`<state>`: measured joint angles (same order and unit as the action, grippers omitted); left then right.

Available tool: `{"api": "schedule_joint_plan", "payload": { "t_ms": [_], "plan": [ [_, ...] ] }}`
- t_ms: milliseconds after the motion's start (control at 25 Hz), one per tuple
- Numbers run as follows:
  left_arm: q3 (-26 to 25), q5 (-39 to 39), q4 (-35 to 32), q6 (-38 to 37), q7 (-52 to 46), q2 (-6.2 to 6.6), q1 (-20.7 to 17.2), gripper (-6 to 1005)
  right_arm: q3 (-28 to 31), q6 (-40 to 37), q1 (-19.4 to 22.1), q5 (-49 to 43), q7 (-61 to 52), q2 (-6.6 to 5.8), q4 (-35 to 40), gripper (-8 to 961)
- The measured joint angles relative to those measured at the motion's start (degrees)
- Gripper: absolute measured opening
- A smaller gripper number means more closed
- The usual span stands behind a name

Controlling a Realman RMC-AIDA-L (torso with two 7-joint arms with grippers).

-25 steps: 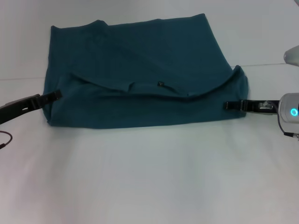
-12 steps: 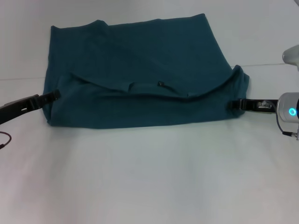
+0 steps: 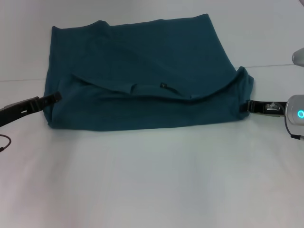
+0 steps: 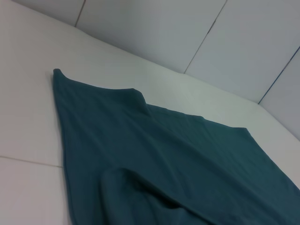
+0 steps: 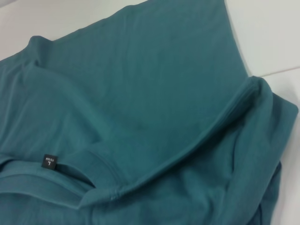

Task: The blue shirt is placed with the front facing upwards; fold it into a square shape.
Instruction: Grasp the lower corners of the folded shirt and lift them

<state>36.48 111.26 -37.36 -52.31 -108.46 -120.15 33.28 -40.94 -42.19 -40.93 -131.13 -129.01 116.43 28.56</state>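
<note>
- Since a second ago the right pincer (image 3: 246,106) has drawn outward, from over the shirt's right edge to just beside it; the left pincer (image 3: 56,97) has barely shifted at the left edge.
- The dark teal-blue cotton T-shirt (image 3: 142,76) lies partly folded on the white bench (image 3: 152,180).
- A small dark collar label (image 5: 49,162) reads "L"; its smaller writing is illegible.
- The left pincer is open and the right one nearly closed; no grip on the cloth can be made out.
</note>
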Motion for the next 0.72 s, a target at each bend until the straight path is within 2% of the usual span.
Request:
{"api": "schedule_joint_plan", "payload": {
  "t_ms": [200, 520, 720],
  "plan": [
    [-0.07, 0.00, -0.08, 0.02, 0.00, 0.00, -0.61, 798, 0.24, -0.01, 0.14, 0.00, 0.02, -0.16, 0.16, 20],
    [0.01, 0.13, 0.00, 0.78, 0.01, -0.14, -2.27, 798, 0.34, -0.27, 0.15, 0.00, 0.23, -0.49, 0.18, 20],
    [1.15, 1.47, 0.73, 1.31, 1.59, -0.86, -1.92, 798, 0.34, -0.40, 0.15, 0.00, 0.24, -0.51, 0.18, 21]
  ]
}}
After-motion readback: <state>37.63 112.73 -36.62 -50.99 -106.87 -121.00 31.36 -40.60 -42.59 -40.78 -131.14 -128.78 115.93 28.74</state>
